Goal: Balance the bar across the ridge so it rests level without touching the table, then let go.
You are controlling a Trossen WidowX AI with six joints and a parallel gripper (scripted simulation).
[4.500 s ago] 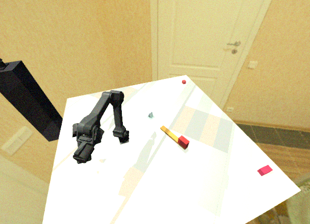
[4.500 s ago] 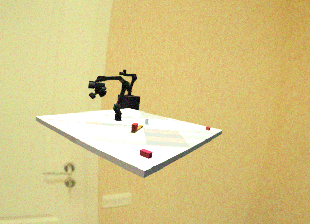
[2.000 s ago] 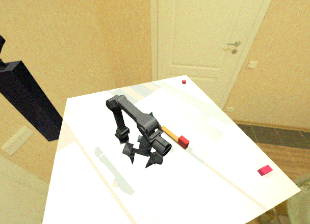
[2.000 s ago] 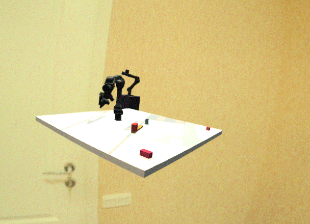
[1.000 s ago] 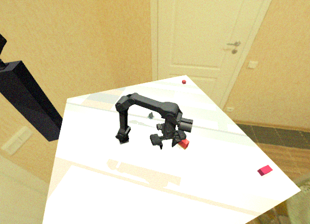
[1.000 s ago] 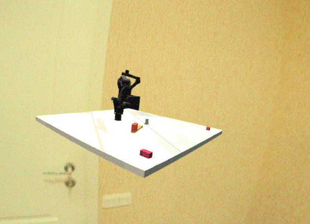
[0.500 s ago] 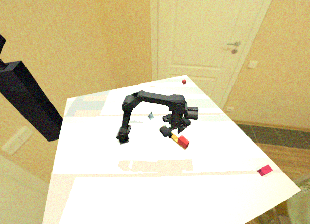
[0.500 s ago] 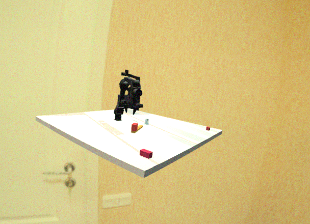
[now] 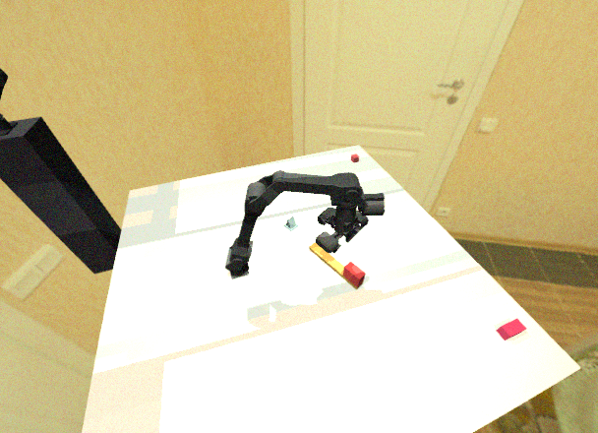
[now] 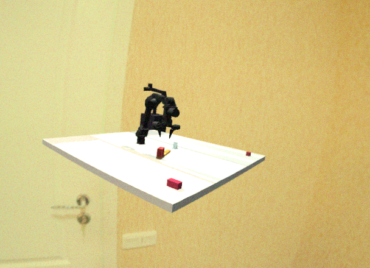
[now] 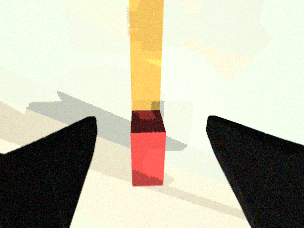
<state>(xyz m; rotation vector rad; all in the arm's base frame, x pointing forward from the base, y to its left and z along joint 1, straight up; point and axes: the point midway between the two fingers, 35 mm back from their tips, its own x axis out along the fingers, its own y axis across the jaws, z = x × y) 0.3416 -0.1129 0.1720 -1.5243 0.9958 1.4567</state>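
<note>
The bar (image 9: 328, 259) (image 10: 166, 153) (image 11: 146, 60) is a yellow strip with a red block on one end. It lies flat on the white table (image 9: 295, 368) (image 10: 100, 170). The ridge (image 9: 290, 223) (image 10: 174, 145) is a small pale blue wedge that stands apart from the bar, on its far side. My gripper (image 9: 341, 236) (image 10: 165, 133) (image 11: 152, 123) is open and empty. It hangs above the bar's red end without touching it. In the wrist view the bar runs straight away between the two fingers, red end nearest.
A larger red block (image 9: 510, 329) (image 10: 174, 183) lies near the table's front right edge. A small red cube (image 9: 354, 157) (image 10: 248, 153) sits at the far corner. A dark box (image 9: 49, 191) juts in at the left, off the table.
</note>
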